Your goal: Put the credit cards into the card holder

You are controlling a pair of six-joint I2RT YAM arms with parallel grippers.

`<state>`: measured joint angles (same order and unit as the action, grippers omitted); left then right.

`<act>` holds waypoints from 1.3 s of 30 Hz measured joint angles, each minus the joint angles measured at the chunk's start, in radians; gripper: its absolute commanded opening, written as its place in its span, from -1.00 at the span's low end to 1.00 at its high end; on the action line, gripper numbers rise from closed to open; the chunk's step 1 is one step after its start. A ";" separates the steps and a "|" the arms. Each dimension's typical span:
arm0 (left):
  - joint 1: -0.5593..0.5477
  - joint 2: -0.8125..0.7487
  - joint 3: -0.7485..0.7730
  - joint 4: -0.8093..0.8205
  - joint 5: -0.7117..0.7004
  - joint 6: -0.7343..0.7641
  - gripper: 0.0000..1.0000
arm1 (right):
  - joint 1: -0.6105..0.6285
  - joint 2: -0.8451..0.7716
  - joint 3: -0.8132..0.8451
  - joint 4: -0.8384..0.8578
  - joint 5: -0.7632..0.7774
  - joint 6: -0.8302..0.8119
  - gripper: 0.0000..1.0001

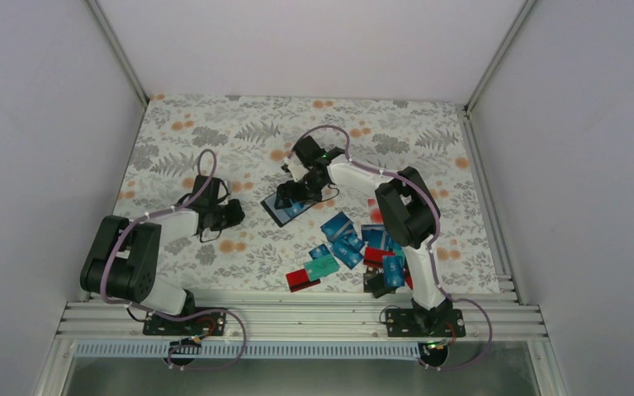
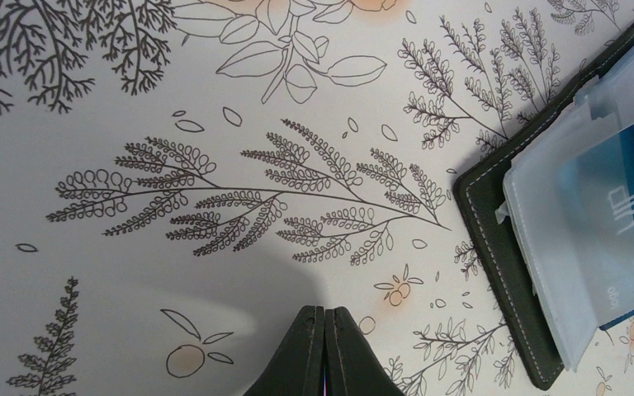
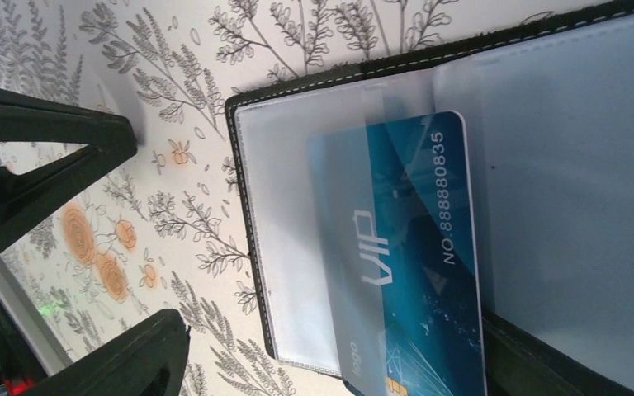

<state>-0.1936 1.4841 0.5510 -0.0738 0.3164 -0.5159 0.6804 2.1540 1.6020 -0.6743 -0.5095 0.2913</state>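
Here, note R tool (image 3: 157, 231) spread apart, empty, just over card holder (image 3: 248, 165), lying open mid-worktop (image 1: 215, 132). See blue VIP card (image 3: 413, 247) only partway under clear sleeve. Expect jam or pop-out if pushed crooked. Keep L tool (image 2: 324, 312), pinched together and empty, parked left of holder, apart. Watch overlapping credit cards (image 1: 351, 247) heaped near R arm base: probable double pick.
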 measured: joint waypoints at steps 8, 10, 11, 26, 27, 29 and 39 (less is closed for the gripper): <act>-0.048 -0.001 0.001 0.002 -0.024 -0.014 -0.95 | 0.000 -0.009 0.000 0.002 0.094 -0.002 0.70; -0.070 -0.001 0.002 0.002 -0.032 -0.023 -0.95 | 0.000 -0.011 0.000 0.005 0.103 -0.006 0.71; -0.079 -0.001 0.002 0.002 -0.034 -0.026 -0.95 | 0.000 -0.011 0.000 0.005 0.106 -0.006 0.71; -0.152 0.053 0.042 0.031 -0.029 -0.072 -0.95 | 0.000 -0.011 -0.035 0.117 0.003 0.075 0.68; -0.154 0.056 0.043 0.035 -0.027 -0.073 -0.95 | 0.000 -0.011 -0.035 0.121 -0.001 0.081 0.68; -0.158 0.064 0.046 0.044 -0.019 -0.076 -0.95 | 0.000 -0.011 -0.037 0.131 -0.009 0.090 0.68; -0.174 0.128 0.068 0.124 0.042 -0.098 -0.95 | 0.013 -0.017 -0.087 0.192 0.010 0.155 0.77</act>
<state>-0.3672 1.6119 0.6189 0.0498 0.3584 -0.6136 0.6937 2.1372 1.5146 -0.4828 -0.4999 0.4465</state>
